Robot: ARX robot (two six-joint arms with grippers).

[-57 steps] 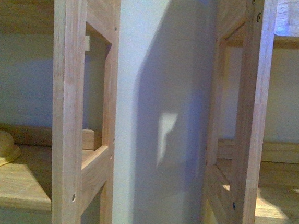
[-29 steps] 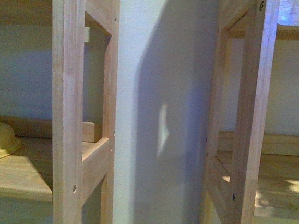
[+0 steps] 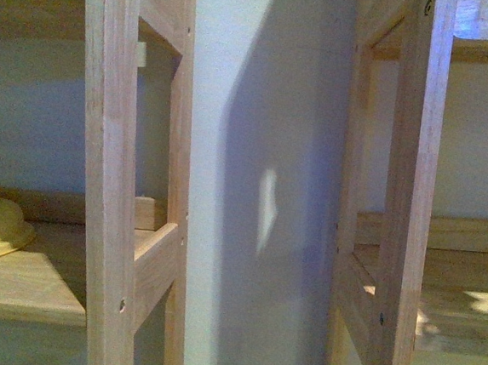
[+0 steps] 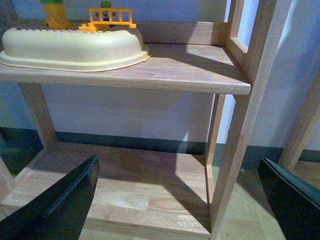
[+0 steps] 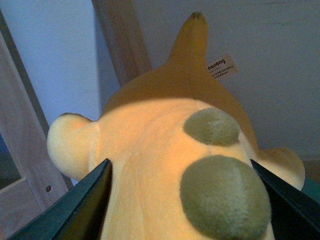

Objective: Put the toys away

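An orange-yellow plush toy [image 5: 150, 145] with two olive-green round patches and a white label fills the right wrist view. My right gripper [image 5: 180, 205] is shut on the plush toy, with a dark finger pressed against each of its sides. In the left wrist view my left gripper [image 4: 180, 200] stands open with nothing between its fingers, in front of the lower boards of a wooden shelf unit [image 4: 150, 70]. Neither arm shows in the front view.
A cream-coloured tub [image 4: 70, 47] with small orange and green toy pieces on top of it sits on the left unit's shelf [image 3: 13, 286]. Two wooden shelf frames [image 3: 107, 179] [image 3: 409, 205] stand close ahead, with white wall [image 3: 264, 150] between them. A bottom shelf board [image 4: 125, 185] lies under the left gripper.
The front view shifted slightly between one second and half a second ago, then stayed still. The light patch on the wall narrowed.
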